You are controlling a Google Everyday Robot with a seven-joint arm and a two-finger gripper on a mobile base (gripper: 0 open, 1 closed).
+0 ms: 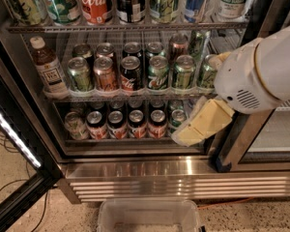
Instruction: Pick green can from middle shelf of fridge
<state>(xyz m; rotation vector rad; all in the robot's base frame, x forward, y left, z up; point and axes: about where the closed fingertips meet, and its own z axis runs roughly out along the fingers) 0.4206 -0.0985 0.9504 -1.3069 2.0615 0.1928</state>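
A Google Everyday Robot's white arm reaches in from the right edge of the camera view toward the open fridge, its bulky rounded housing angled down and to the left across the cabinet's right side. The cream-coloured claw hangs below that housing, tilted down-left in front of the right end of the bottom shelf, just beside the rightmost can there; whether the claw is open or closed cannot be told from this angle. The green can, bright green with a white swirl and a red spot, stands upright in the front row of the middle shelf, right of centre, between a black-and-red cola can on its left and a duller green can on its right. It sits up and to the left of the claw, apart from it. The arm's housing covers part of the last can at the row's right end. Farther left in the same row stand a copper-coloured can, another dull green can and a brown tea bottle with a white cap. A red cola bottle is among the bottles lined up on the rack above. The glass door stands open at left, a lit strip running down its edge, and a clear plastic bin sits on the speckled floor below the steel grille.
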